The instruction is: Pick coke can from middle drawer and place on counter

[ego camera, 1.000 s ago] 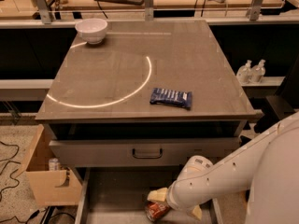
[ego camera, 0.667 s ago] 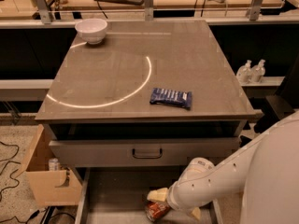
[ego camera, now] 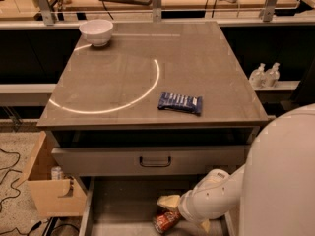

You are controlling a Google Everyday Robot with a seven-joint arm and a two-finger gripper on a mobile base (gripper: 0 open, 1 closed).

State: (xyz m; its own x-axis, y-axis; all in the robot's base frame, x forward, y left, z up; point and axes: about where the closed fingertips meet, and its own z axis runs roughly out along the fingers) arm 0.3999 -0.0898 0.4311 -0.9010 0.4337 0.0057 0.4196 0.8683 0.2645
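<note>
The coke can (ego camera: 165, 221), red-orange with a silvery end, lies on its side on the grey floor of the open middle drawer (ego camera: 123, 200), near the drawer's front. My gripper (ego camera: 186, 214) is down inside the drawer, right at the can and partly over its right end. My white arm (ego camera: 280, 176) reaches in from the lower right and hides the drawer's right part. The counter (ego camera: 147, 58), grey-brown with a pale arc, lies above.
A dark-blue snack wrapper (ego camera: 180, 103) lies near the counter's front right. A white bowl (ego camera: 96, 31) stands at its back left. The drawer front with a dark handle (ego camera: 155, 160) overhangs the open drawer. A cardboard box (ego camera: 49, 186) stands left; two bottles (ego camera: 264, 74) stand right.
</note>
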